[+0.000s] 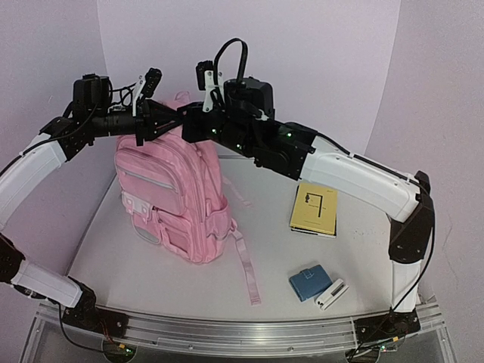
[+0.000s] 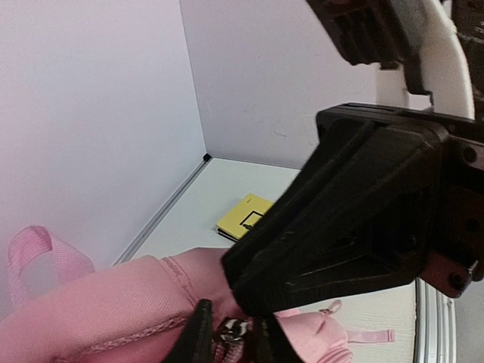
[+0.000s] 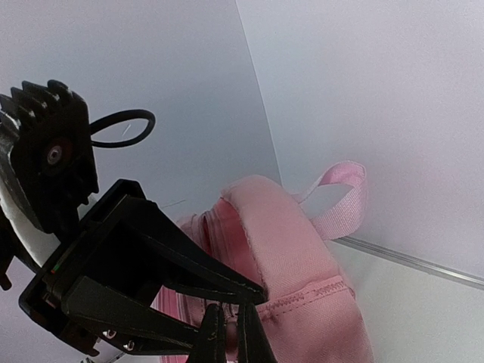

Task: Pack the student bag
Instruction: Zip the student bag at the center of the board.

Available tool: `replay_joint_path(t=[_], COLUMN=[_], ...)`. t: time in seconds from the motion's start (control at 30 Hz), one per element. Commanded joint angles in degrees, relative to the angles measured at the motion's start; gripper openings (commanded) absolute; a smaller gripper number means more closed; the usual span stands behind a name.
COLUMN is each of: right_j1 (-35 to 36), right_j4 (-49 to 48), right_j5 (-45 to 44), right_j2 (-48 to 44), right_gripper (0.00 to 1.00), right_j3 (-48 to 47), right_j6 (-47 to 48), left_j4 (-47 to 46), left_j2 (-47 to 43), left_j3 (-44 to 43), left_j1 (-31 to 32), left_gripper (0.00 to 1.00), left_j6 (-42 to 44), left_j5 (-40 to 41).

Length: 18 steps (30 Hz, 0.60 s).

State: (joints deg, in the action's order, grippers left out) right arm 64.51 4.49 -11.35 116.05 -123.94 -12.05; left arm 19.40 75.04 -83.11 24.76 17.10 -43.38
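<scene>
The student bag (image 1: 178,200), a large light-pink backpack, stands upright at the left of the table with its zipped pockets facing front. Both grippers meet at its top. My left gripper (image 1: 168,119) reaches in from the left; in the left wrist view its fingers (image 2: 195,336) are shut on a small metal zip pull (image 2: 233,329) at the bag's top seam. My right gripper (image 1: 185,125) comes in from the right; in the right wrist view its fingers (image 3: 215,336) are pinched on the pink zip edge (image 3: 227,344) of the bag (image 3: 302,265). The top handle (image 3: 340,193) stands behind.
A yellow book (image 1: 314,208) lies right of the bag and also shows in the left wrist view (image 2: 243,215). A blue pouch (image 1: 308,282) and a small white object (image 1: 330,293) lie at the front right. A pink strap (image 1: 246,265) trails over the table. White walls stand close behind.
</scene>
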Motion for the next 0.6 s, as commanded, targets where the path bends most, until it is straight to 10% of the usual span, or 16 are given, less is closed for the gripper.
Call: replay_joint_path(t=[0.0,0.2,0.37,0.57], right_j1=[0.27,0.27,0.26,0.26], right_j4=[-5.83,-5.2,-5.19,-5.11], right_j5=[0.01,-0.3,-1.74,-1.68], right_j2=[-3.7,-7.16,-11.78,-13.75], right_gripper=[0.0,0.16,0.65,0.69], right_j3=[-1.77,3.03,11.22,17.97], right_j6=[0.32,1.57,3.72,5.99], left_j4=[-3.33,-11.09,-9.1,-9.77], left_j2=[-0.13,-3.94,-3.19,-3.36], left_j3=[0.02,6.03,4.84,4.9], left_j1=[1.18,1.11,1.08,0.99], left_gripper=[0.07,0.0,0.0,0.0], left_j6=[-1.25,-4.73,-8.9,-13.32], left_j5=[0.45,7.76,12.04,14.12])
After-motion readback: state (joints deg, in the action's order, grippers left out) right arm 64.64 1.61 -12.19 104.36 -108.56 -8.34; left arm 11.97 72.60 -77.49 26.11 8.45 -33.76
